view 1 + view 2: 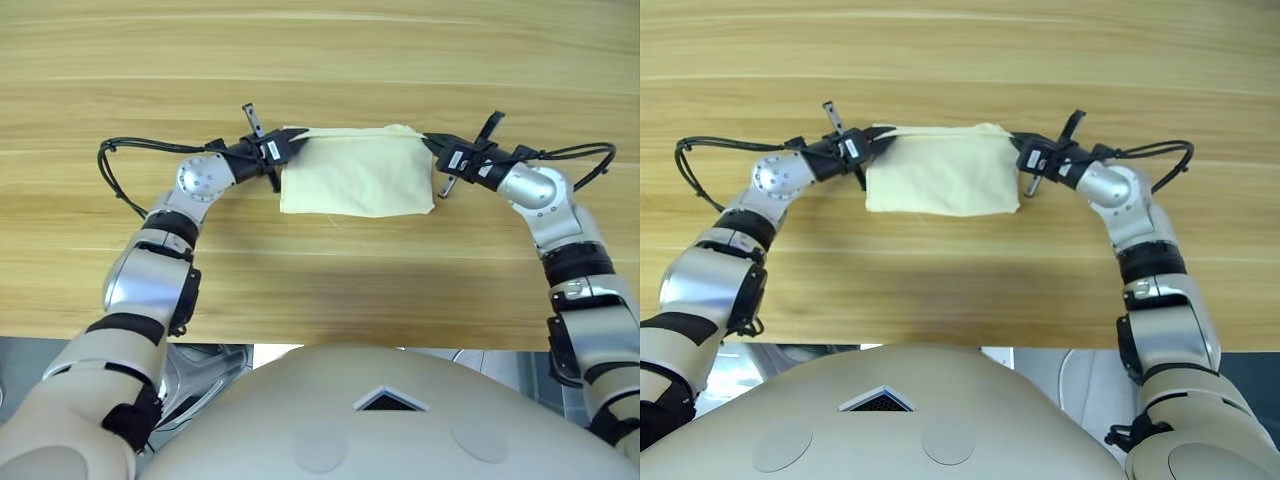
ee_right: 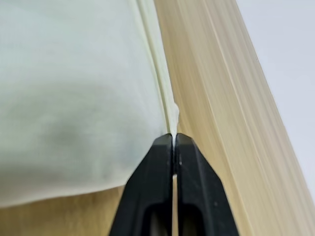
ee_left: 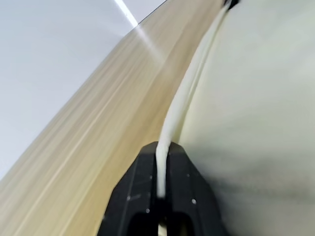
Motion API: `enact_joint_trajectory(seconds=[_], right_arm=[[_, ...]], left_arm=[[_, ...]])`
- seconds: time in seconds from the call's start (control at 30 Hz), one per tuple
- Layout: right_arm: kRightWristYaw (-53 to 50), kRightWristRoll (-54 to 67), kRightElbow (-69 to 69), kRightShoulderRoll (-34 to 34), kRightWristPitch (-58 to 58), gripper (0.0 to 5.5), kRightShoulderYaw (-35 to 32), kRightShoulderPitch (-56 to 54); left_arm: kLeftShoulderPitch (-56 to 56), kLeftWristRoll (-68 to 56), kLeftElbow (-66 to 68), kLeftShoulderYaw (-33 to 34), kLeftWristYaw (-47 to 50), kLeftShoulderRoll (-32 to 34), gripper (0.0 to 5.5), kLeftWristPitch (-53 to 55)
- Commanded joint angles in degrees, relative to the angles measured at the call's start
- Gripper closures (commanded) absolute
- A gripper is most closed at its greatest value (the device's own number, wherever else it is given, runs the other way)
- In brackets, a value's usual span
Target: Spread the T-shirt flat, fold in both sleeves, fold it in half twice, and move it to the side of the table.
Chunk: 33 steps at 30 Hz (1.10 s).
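Note:
The pale yellow T-shirt (image 1: 355, 175) is folded into a small rectangle and hangs stretched between my two grippers over the wooden table (image 1: 320, 60). My left gripper (image 1: 296, 143) is shut on the shirt's far left corner; in the left wrist view the fabric edge (image 3: 172, 123) runs straight out from between the black fingers (image 3: 184, 167). At the far right corner, my right gripper (image 1: 431, 144) is shut on the cloth, and the right wrist view has its closed gripper (image 2: 173, 140) pinching the T-shirt (image 2: 74, 93) at its edge. The near edge of the shirt droops toward the table.
The wooden table stretches far and to both sides of the shirt as bare planks. Black cables (image 1: 130, 150) loop off my left wrist and more cables (image 1: 580, 155) off the right one. The table's near edge (image 1: 300, 342) lies just in front of my body.

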Motion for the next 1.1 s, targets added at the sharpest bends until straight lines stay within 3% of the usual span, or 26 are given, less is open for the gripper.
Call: enact_joint_trajectory(seconds=[0.03, 0.17, 0.4, 0.57, 0.63, 0.7, 0.9, 0.97, 1.1], right_arm=[[-2.42, 0.93, 7.99, 1.75, -0.25, 5.5, -0.81, -3.28], [-1.88, 2.35, 16.12, 3.31, -2.08, 5.5, -1.0, -4.44], [-0.39, 6.47, 24.64, 6.02, -5.25, 4.24, -2.81, -5.52], [3.74, 14.53, 26.49, 7.17, -5.76, 3.57, -8.52, -5.6], [6.93, 19.85, 26.75, 7.58, -5.02, 3.25, -12.71, -5.56], [13.3, 28.15, 26.25, 7.59, -2.68, 2.89, -19.1, -5.1], [34.25, 47.38, 23.45, 5.23, 6.89, 1.83, -34.29, -3.5], [35.67, 51.11, 23.6, 3.9, 9.7, 1.41, -38.49, -4.67], [33.68, 49.32, 20.31, 4.78, 7.22, 1.36, -38.46, -5.82]], left_arm=[[0.56, 3.48, 3.27, -0.72, 4.94, -1.17, 5.5, 5.83], [1.03, 1.04, 4.59, 1.59, 2.72, -2.25, 4.89, 8.85], [2.58, 2.23, 6.04, 0.99, 1.24, -2.73, 3.64, 15.69], [2.61, -2.63, 6.42, 5.99, 0.09, -3.53, 3.12, 20.23], [1.79, -6.99, 6.42, 10.9, 1.98, -3.66, 2.86, 22.53], [0.66, -16.37, 6.02, 20.53, -0.38, -3.73, 2.57, 24.66], [-2.38, -43.42, 3.86, 46.77, -20.37, -3.55, 1.62, 33.21], [-3.44, -51.53, 3.33, 54.23, -26.44, -2.74, 1.25, 39.57], [-3.37, -54.81, 2.03, 57.13, -35.29, -4.16, 1.42, 42.17]])
